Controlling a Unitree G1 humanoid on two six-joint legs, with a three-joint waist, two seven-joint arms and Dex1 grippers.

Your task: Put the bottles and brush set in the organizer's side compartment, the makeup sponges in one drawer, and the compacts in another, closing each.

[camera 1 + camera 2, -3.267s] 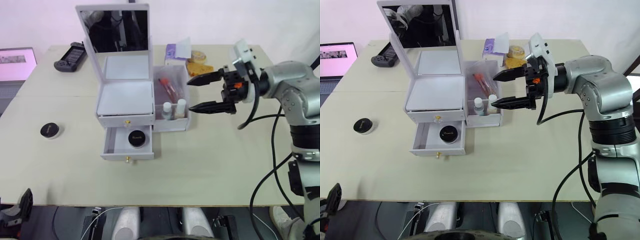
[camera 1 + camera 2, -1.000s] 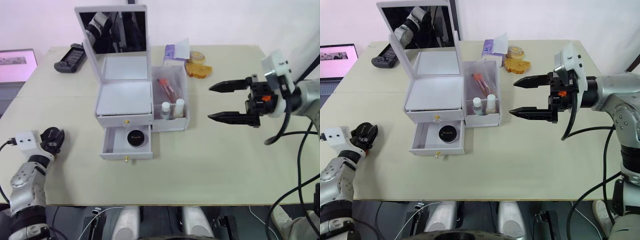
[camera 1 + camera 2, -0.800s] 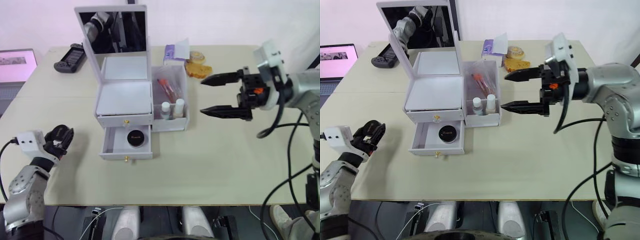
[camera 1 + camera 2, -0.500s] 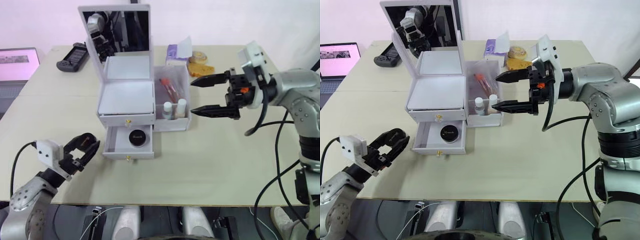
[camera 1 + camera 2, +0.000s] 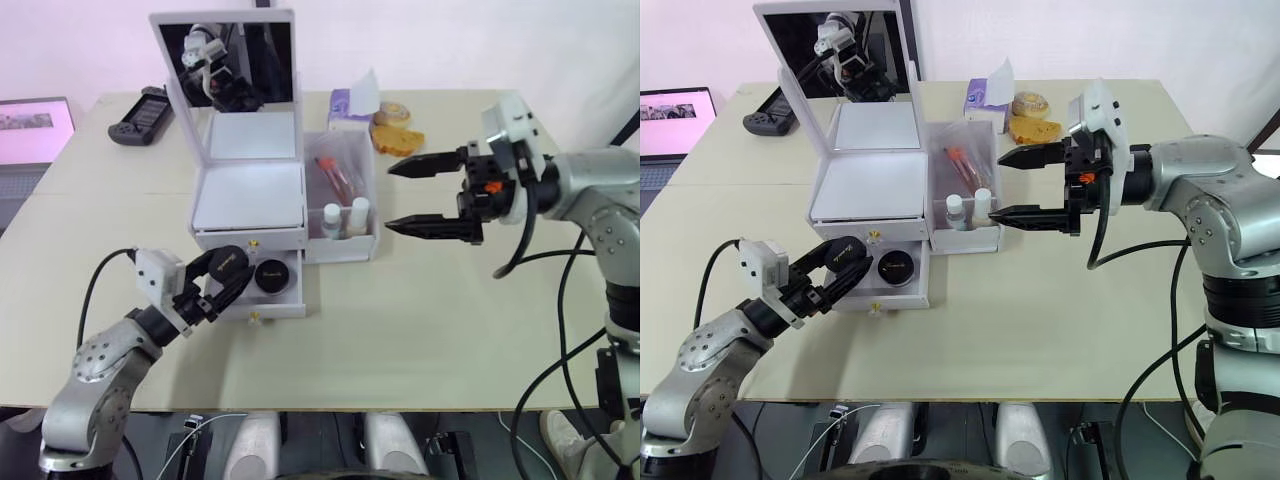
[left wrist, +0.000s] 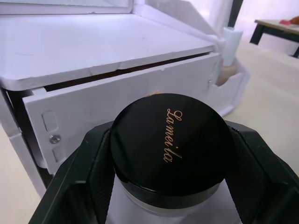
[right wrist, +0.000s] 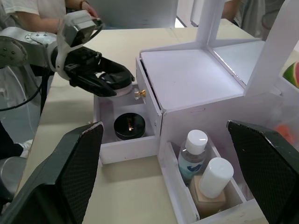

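Compact stage in hand. Left gripper (image 6: 166, 196) is clamped on a round black-lidded compact (image 6: 169, 142), centre-left of frame, at the white organizer's open lower drawer (image 5: 293, 296). Right gripper (image 5: 420, 197) idles spread and empty. Next: release inside, shut drawer.

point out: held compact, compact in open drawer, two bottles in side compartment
held compact (image 6: 170, 141), left wrist view, middle of its black lid
compact in open drawer (image 7: 129, 126), right wrist view, lid top
two bottles (image 7: 210, 184), right wrist view, front bottle's white cap
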